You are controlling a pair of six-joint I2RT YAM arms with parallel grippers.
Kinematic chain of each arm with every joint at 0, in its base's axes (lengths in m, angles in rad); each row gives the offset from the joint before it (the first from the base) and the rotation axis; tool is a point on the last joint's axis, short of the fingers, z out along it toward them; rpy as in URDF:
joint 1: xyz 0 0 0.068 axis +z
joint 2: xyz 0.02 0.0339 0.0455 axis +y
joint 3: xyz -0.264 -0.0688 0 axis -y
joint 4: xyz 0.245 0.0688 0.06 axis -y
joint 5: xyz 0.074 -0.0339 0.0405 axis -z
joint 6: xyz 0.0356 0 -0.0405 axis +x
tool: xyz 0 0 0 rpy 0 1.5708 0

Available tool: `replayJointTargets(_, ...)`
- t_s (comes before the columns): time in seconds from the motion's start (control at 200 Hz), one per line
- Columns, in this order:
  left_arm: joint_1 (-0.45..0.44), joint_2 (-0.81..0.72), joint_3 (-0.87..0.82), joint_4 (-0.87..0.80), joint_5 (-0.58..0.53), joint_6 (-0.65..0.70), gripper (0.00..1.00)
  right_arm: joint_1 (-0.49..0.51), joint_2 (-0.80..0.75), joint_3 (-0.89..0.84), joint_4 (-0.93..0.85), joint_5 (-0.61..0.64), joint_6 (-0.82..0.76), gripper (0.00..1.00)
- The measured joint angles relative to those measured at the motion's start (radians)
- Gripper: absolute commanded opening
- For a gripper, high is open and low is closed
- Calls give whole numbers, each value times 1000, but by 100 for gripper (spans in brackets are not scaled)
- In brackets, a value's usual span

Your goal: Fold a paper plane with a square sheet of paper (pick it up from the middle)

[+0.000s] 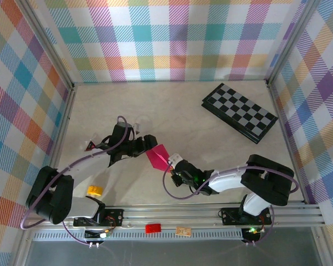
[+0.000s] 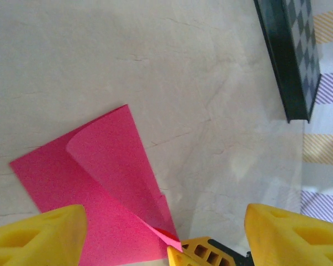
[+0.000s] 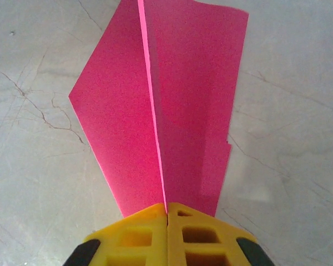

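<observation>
The right claw (image 3: 166, 213) is pressed together on the square sheet of paper (image 3: 177, 94). It pinches the narrow end, right where the raised centre crease runs into the fingertips. The rest of the sheet fans out ahead of that claw, lying on the counter (image 2: 100, 50).

The left claw (image 2: 165, 235) is spread wide and holds nothing. Its yellow fingers (image 2: 41, 235) stand either side of the sheet's near end. The tip of the right claw pokes up between them, just beside the pinched corner.

The fold looks only half made. In the left wrist view one flap curls over in a soft roll rather than lying flat.

- **Skewed crease:** if the right claw lets go or drags before the flap is pressed, the roll would probably spring open or set crooked.
- **Tearing or slipping:** the grip is small and sits at one end. A pull across the counter could tear the thin paper at the pinch or slip it out.
- **Crumpling:** if the left claw closes where it is, it could crumple the paper sideways instead of flattening it.
- **Collision:** the two claws are very close. A small misjudged approach could knock one into the other and shift the sheet.
</observation>
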Motion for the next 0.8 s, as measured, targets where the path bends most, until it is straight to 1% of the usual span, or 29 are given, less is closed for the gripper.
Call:
replayJointTargets(0.22, 0, -6, -1, -53, -35, 8, 75, -69, 14, 16, -17, -146, 88, 6)
replayJointTargets(0.43, 0, -6, -1, -56, -36, 10, 75, -138, 6, 22, -36, -294, 169, 6)
replayJointTargets(0.675, 0, -6, -1, -53, -31, 13, 73, -216, 9, 75, -82, -490, 253, 6)
replayJointTargets(0.8, 0, -6, -1, -53, -24, 13, 73, -236, 31, 89, -80, -549, 290, 5)
